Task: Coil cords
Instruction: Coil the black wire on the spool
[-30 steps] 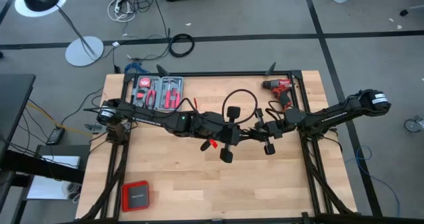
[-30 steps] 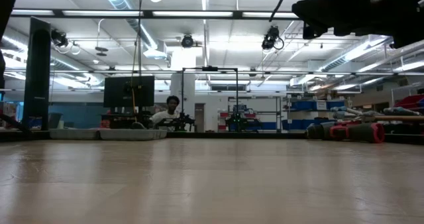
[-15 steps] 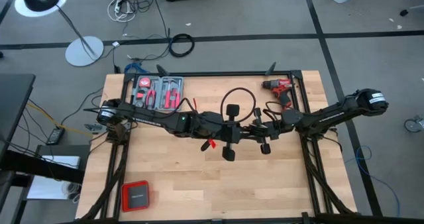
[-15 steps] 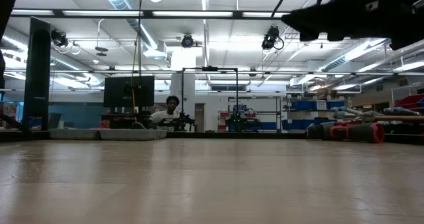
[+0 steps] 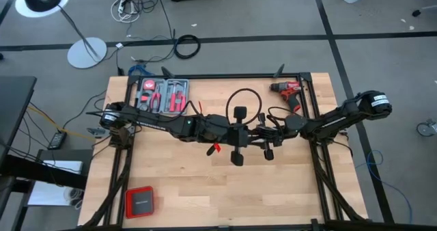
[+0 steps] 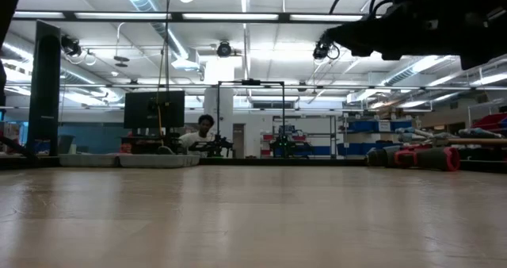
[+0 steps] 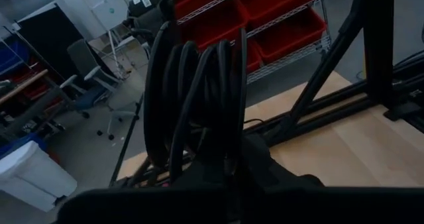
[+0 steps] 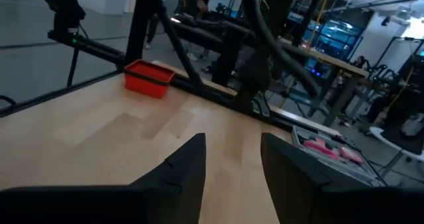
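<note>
Two robot grippers meet above the middle of a wooden table [image 5: 177,190], and the right one has just let go.

Seen from above, the right gripper [image 5: 268,146] has spread its fingers [image 8: 189,168] partway within the last second and has slid nearer the left gripper [image 5: 235,137]. The left gripper stays pinched on the cord [image 7: 199,85], a thin black cable gathered into several loops, with one loop arching toward the red drill [image 5: 288,89] (held clear of the tabletop). My judgement: the coil now hangs from the left gripper alone, so the right is free to gather more.
</note>
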`<state>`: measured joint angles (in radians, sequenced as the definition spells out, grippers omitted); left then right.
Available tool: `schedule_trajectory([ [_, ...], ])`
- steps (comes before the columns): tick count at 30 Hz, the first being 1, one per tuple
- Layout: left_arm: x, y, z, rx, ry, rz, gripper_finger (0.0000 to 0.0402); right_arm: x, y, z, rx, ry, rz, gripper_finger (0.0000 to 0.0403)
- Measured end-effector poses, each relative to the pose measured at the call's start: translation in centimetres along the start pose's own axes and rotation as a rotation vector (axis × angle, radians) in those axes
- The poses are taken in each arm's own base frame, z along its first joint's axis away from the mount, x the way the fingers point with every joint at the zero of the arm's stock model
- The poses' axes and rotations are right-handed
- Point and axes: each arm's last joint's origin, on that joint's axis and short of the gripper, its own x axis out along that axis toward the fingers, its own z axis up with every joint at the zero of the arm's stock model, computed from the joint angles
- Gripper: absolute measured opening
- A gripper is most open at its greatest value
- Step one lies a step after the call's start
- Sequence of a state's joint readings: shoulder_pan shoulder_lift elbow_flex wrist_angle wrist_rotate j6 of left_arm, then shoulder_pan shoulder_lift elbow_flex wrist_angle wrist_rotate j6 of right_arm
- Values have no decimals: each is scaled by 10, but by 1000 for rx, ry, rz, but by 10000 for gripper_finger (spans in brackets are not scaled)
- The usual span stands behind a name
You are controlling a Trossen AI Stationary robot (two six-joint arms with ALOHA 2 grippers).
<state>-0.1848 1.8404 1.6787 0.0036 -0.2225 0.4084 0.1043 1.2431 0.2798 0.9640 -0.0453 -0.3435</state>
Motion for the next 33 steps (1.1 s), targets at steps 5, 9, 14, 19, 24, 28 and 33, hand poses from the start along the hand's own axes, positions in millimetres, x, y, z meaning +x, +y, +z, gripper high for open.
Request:
schedule_trajectory([
  [5, 3, -6, -14, -41, -29, 14, 8, 0, 1, -6, 15, 28, 0, 142],
  [9, 6, -16, -36, -48, -8, 6, 8, -3, 2, -12, 65, 56, 16, 143],
  [14, 8, -19, -56, -63, -25, 56, 8, -8, 6, -21, 97, 109, 39, 141],
  [19, 9, -17, -79, -81, -27, 68, 8, -11, 5, -31, 130, 190, 40, 140],
  [24, 7, -11, -116, -122, -37, 3, 8, -14, 0, -40, 214, 255, 54, 140],
  [28, 5, 0, -142, -136, -37, -47, 8, -15, -5, -44, 289, 276, 69, 139],
  [33, -2, 26, -167, -213, -141, -52, 8, -19, -20, -53, 349, 335, -37, 139],
])
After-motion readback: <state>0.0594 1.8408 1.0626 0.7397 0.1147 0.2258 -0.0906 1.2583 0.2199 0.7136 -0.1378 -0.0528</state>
